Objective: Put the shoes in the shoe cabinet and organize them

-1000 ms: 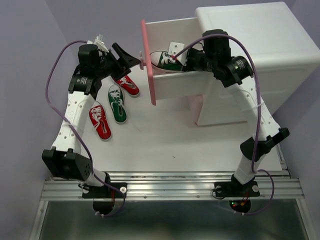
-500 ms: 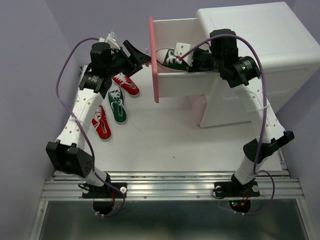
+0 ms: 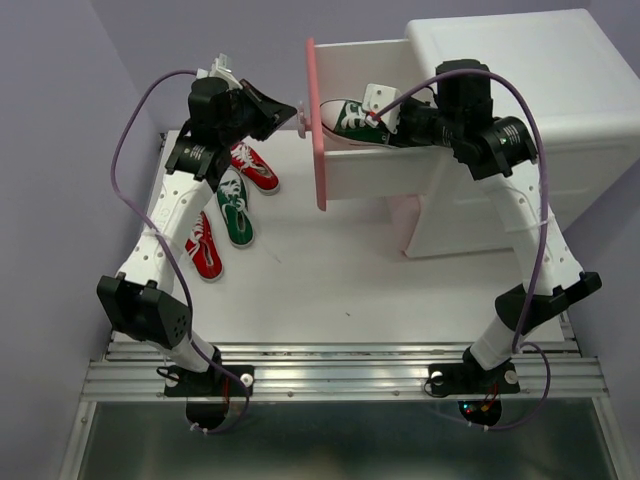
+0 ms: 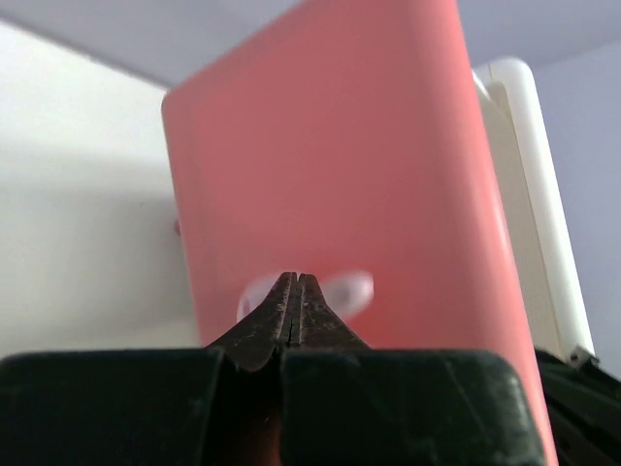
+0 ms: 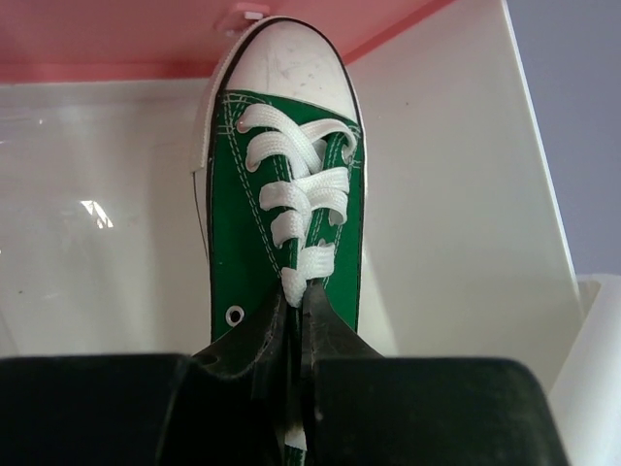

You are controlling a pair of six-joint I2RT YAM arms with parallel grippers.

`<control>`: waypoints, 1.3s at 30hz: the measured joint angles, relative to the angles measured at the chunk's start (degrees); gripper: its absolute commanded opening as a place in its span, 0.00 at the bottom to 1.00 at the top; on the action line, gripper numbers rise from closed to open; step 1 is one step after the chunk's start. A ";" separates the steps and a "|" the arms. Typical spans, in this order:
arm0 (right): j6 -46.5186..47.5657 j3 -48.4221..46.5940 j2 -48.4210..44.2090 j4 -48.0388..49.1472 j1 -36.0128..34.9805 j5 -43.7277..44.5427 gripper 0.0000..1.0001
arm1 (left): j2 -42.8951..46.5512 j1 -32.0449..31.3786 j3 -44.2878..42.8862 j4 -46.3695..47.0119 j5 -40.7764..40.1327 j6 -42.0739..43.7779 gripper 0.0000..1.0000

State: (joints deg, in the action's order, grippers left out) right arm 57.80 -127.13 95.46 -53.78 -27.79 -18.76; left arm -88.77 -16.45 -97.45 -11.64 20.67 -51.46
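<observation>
The white shoe cabinet stands at the back right with its top drawer pulled out and the pink drawer front facing left. My right gripper reaches into the drawer, shut on the tongue and laces of a green shoe whose toe points at the drawer front. In the right wrist view that gripper pinches the lowest lace. My left gripper is shut, with its tips just in front of the pale knob. On the table lie a red shoe, a green shoe and another red shoe.
The three loose shoes lie under and beside my left arm at the table's left. A lower pink drawer front shows under the open drawer. Purple walls close in on the left and back.
My left gripper swung right to the drawer knob and shut from open. The drawer front, cabinet and my right gripper with the green shoe shifted to the right.
</observation>
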 measured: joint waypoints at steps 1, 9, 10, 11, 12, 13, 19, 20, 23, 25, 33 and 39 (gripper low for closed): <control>-0.35 0.15 -0.31 -0.28 0.02 -0.68 0.00 | -0.28 -0.04 -0.35 0.48 -1.31 -0.09 0.00; -0.96 0.13 -2.36 -2.69 -0.94 -4.48 0.01 | -0.68 -0.42 -0.57 1.18 -6.32 -0.33 0.01; -0.94 0.13 -2.45 -2.71 -0.98 -4.37 0.01 | -0.68 -0.61 -0.57 1.14 -6.23 -0.33 0.02; -0.74 0.20 -2.60 -2.60 -1.05 -4.22 0.00 | -0.68 -0.74 -0.57 1.14 -6.19 -0.33 0.02; -0.52 0.52 -2.82 -2.32 -1.09 -4.11 0.01 | -0.68 -1.01 -0.55 1.07 -6.36 -0.26 0.02; -0.46 0.66 -2.97 -2.25 -1.09 -4.04 0.01 | -0.66 -1.11 -0.55 1.07 -6.40 -0.26 0.02; 0.61 3.80 -3.89 0.59 -1.09 -3.67 0.01 | -0.61 -1.18 -0.42 0.31 -6.58 -0.28 0.02; 0.98 4.26 -3.91 1.16 -1.09 -3.61 0.01 | -0.61 -1.18 -0.42 -0.04 -6.58 -0.28 0.02; 2.05 6.27 -3.93 3.80 -1.07 -3.56 0.03 | -0.61 -1.22 -0.42 -1.38 -6.49 -0.09 0.03; 2.16 8.74 -4.17 7.56 -1.05 -2.78 0.02 | -0.61 -1.16 -0.46 -2.25 -6.56 0.17 0.03; 6.29 10.40 -3.21 16.59 -1.16 -0.24 0.04 | -0.63 -1.09 -0.96 -5.46 -5.84 2.21 0.03; 9.05 7.85 -0.76 17.16 -1.16 0.79 0.08 | -0.74 -1.07 -1.49 -5.86 -5.51 3.30 0.03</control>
State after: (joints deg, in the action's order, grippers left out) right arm 66.85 -119.28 94.70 -36.62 -28.95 -17.98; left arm -89.52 -17.52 -98.94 -17.50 15.16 -48.16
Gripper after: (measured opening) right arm 0.083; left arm 0.030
